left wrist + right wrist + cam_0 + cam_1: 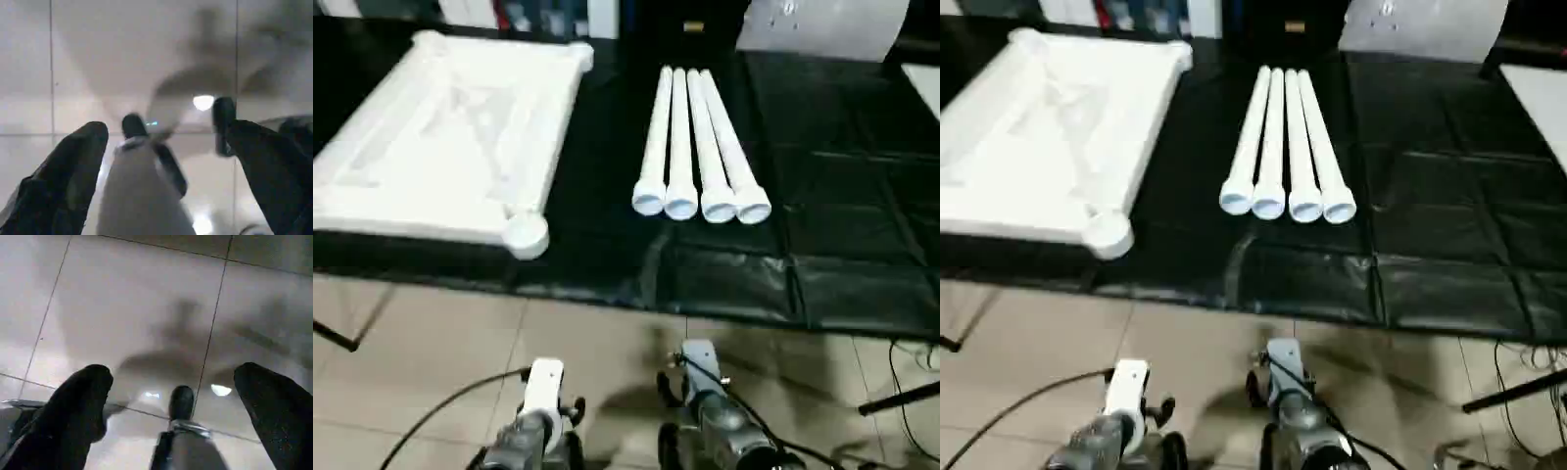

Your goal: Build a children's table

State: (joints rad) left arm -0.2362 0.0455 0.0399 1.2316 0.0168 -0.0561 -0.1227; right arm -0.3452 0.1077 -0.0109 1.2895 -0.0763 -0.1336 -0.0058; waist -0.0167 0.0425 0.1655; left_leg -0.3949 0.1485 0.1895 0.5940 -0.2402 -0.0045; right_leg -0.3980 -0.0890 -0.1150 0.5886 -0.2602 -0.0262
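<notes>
The children's table lies in parts on a black-covered surface. Its white top (440, 127) rests upside down at the left, ribbed underside up, with a round corner socket (526, 233) at the near edge. Several long white legs (695, 147) lie side by side in the middle, their open ends facing me. Both forearms hang low in front of the surface, the left arm (533, 421) and the right arm (710, 411), well short of the parts. My left gripper (159, 127) and right gripper (173, 377) both stand open over the tiled floor, holding nothing.
The black cover (842, 196) runs wide to the right of the legs. Beige floor tiles (440, 333) lie between me and the surface. A dark stand foot (337, 338) sits on the floor at the left, with cables and a bar (901, 397) at the right.
</notes>
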